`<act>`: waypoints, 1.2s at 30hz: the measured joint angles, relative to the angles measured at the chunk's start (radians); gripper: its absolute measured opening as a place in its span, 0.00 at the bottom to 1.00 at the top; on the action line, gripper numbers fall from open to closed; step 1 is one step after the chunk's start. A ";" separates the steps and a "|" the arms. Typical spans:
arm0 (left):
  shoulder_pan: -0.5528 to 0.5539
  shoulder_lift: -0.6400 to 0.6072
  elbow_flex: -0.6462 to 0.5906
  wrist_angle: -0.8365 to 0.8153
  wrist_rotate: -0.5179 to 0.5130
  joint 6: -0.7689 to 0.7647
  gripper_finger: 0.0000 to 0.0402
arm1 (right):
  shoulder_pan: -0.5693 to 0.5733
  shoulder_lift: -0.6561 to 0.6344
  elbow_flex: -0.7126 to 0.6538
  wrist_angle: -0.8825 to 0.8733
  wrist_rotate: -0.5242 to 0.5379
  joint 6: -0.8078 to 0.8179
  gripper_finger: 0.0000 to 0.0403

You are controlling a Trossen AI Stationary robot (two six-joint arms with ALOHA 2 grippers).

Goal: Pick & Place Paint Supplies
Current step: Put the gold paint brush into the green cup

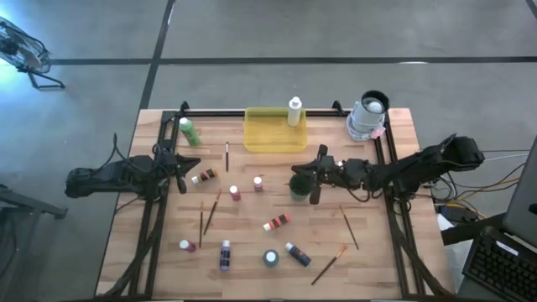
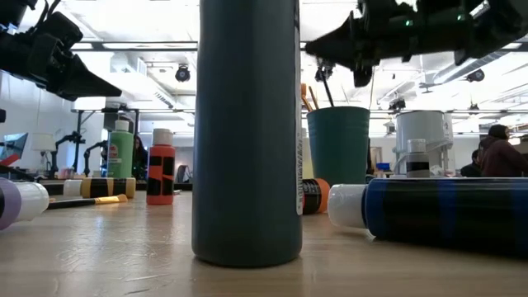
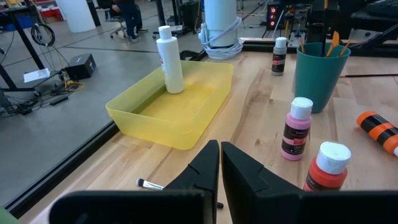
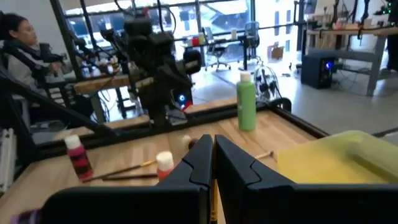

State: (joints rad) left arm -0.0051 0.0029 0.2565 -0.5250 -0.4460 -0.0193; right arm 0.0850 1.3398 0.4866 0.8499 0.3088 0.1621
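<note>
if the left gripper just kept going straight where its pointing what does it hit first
Probably the yellow tray: in its wrist view, the shut left gripper points toward the tray's near wall, with a paintbrush on the table between. Depth is uncertain, so it might pass above the rim toward the white bottle.

Two dark, matte-black robot arms with two-finger hands

The left hand (image 1: 179, 172) and right hand (image 1: 316, 178) each end in two flat, wedge-shaped black fingers (image 3: 208, 168) with angular faces. Both arms are built of chunky jointed segments. Thin dark cables loop along them, and small lit spots show on the housing in the wrist view.
</note>
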 joint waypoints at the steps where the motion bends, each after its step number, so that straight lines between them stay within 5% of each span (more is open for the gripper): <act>1: 0.000 0.000 0.000 0.000 0.000 0.000 0.06 | -0.005 0.013 -0.001 0.009 -0.002 -0.001 0.02; 16: 0.000 0.000 0.000 0.000 0.000 0.000 0.06 | -0.041 0.147 -0.005 0.032 -0.048 0.075 0.02; 36: 0.000 0.000 0.000 0.000 0.000 0.000 0.06 | -0.040 0.150 -0.048 0.022 -0.057 0.082 0.02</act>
State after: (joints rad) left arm -0.0055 0.0026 0.2567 -0.5250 -0.4461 -0.0193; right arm 0.0448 1.4895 0.4385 0.8715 0.2515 0.2441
